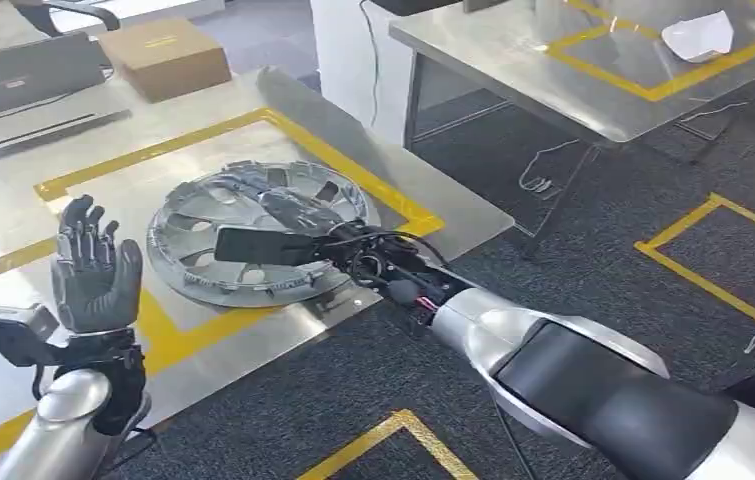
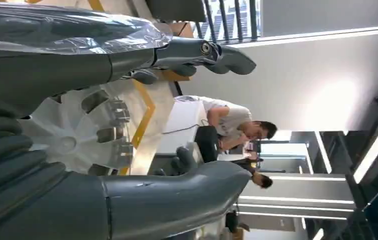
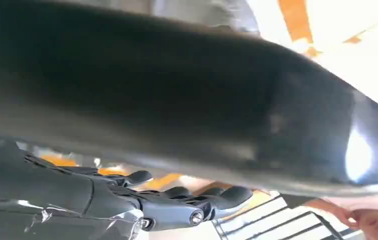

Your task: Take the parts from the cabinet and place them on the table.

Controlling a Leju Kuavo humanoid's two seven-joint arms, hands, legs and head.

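The hubcap [image 1: 258, 232] lies flat on the table [image 1: 383, 260], inside the yellow outline [image 1: 353, 170], with the right hand [image 1: 298, 212] resting across its upper face; whether the fingers grip a spoke or merely lie on it cannot be told (the right wrist view shows them extended under a dark blurred mass). The left hand [image 1: 95, 272] is raised beside the hubcap, clear of it, fingers spread, holding nothing. Judged light, rigid, thin plastic with a slick finish: best taken at the rim or through a spoke opening, since flexing could crack it.
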